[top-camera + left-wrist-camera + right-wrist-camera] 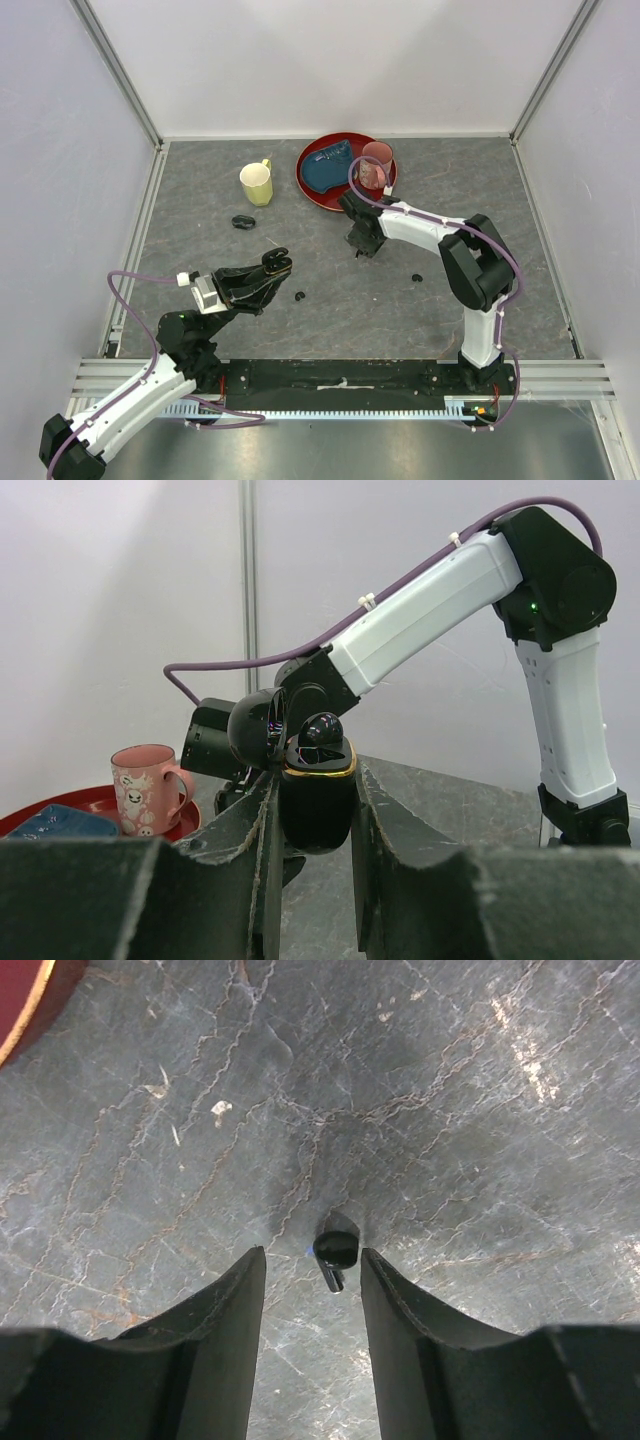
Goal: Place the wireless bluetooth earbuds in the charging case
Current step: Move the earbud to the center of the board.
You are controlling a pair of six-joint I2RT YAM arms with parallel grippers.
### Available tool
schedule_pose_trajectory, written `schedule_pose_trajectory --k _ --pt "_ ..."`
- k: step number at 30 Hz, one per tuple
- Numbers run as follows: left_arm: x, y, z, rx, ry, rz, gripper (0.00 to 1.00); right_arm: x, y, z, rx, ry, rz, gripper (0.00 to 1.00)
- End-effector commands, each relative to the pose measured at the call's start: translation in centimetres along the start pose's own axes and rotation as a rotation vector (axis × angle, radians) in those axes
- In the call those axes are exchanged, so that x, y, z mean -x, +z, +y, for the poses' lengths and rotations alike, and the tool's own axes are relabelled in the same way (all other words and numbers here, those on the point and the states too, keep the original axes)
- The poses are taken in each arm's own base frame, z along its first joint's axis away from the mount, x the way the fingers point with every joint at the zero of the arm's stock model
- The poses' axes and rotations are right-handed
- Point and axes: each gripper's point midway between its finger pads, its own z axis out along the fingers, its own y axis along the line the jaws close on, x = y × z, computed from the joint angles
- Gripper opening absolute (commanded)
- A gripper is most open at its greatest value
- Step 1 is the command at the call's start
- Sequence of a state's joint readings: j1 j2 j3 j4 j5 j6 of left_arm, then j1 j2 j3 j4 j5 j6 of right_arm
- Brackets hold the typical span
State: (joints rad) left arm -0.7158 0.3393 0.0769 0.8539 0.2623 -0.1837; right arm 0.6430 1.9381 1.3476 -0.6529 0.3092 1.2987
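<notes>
My left gripper (272, 265) is shut on an open black charging case (318, 805) with a gold rim, held above the table. Its lid (256, 730) is tipped back, and one black earbud (322, 732) sits in it. My right gripper (362, 246) points down at the table, open. In the right wrist view a tiny black earbud (335, 1251) lies on the table between the fingertips (247, 1270), touching neither. Two more earbuds lie loose on the table, one in the middle (298, 295) and one to the right (416, 276).
A second black oval case (243, 222) lies shut at the left. A yellow mug (257, 183) stands behind it. A red plate (312, 188) at the back holds a blue object (328, 168) and a pink mug (377, 165), close behind my right gripper.
</notes>
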Motion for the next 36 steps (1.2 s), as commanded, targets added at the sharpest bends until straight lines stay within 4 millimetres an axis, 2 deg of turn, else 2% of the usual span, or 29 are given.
schedule_pose_trajectory --k 1,23,31,36 --pt "1.2 0.1 0.4 0.017 0.05 -0.047 0.02 0.5 0.1 0.5 -0.01 0.025 -0.011 0.5" --pt "1.1 0.3 0.5 0.023 0.048 -0.041 0.02 0.5 1.4 -0.9 -0.063 0.011 -0.034 0.45" --pt "0.9 0.2 0.5 0.023 0.04 -0.038 0.02 -0.1 1.3 -1.3 -0.059 -0.016 -0.007 0.36" --pt "1.0 0.2 0.4 0.019 0.035 -0.04 0.02 -0.5 1.5 -1.7 -0.054 -0.049 0.005 0.27"
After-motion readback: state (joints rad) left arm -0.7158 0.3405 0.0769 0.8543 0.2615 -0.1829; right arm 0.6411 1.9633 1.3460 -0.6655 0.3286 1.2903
